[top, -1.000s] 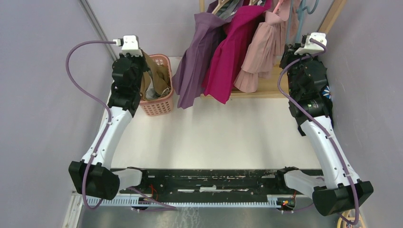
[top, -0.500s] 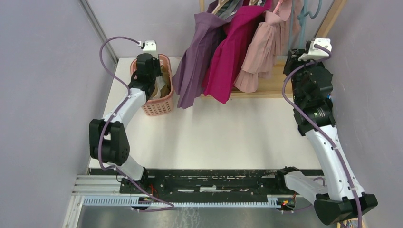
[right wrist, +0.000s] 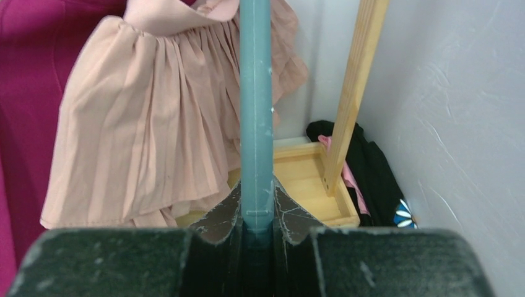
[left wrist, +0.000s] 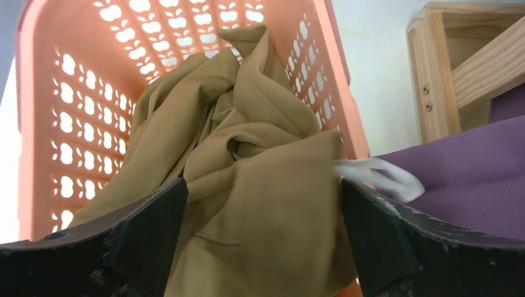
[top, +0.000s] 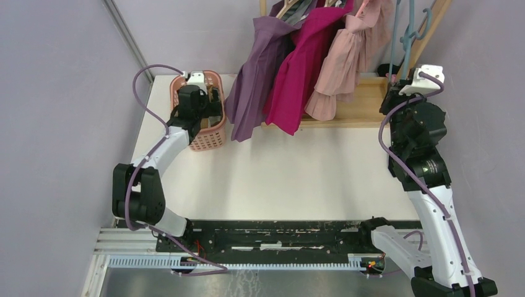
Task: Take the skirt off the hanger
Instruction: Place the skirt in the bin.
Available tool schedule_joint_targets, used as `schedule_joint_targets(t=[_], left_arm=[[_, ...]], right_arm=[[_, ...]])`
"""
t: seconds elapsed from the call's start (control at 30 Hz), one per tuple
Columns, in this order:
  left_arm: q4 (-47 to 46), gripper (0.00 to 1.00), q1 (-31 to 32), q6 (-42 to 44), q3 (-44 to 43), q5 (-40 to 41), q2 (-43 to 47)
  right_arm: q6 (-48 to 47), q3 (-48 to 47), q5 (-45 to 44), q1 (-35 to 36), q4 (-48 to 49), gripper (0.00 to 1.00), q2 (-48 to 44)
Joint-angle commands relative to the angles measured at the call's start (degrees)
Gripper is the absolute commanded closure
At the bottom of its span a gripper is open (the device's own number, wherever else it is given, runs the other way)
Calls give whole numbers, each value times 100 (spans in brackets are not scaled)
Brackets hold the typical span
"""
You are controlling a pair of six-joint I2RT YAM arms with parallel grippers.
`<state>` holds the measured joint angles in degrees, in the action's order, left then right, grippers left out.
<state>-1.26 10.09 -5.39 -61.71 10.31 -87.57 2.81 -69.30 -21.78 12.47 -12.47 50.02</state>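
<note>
In the upper left of the top view, our left gripper (left wrist: 263, 185) hangs with jaws wide apart just over the skirt (left wrist: 247, 154), a soft, crumpled tan heap in the perforated pink plastic basket (left wrist: 80, 124). At upper right, our right gripper (right wrist: 257, 201) is clamped on the slim, smooth teal hanger (right wrist: 255, 93), its shaft running straight up from the jaws.

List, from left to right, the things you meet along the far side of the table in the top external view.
pink basket → purple garment → magenta garment → pale pink pleated skirt → teal hanger
</note>
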Motion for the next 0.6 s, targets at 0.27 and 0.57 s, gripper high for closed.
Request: schedule_joint_targets(t=[0.27, 0.57], left_arm=[[656, 1, 428, 162, -1057, 58, 773], [998, 1, 760, 147, -797, 70, 1624]], right_arm=[[-125, -533, -556, -16, -467, 99, 316], [-1002, -1509, -859, -87, 864, 99, 1962]])
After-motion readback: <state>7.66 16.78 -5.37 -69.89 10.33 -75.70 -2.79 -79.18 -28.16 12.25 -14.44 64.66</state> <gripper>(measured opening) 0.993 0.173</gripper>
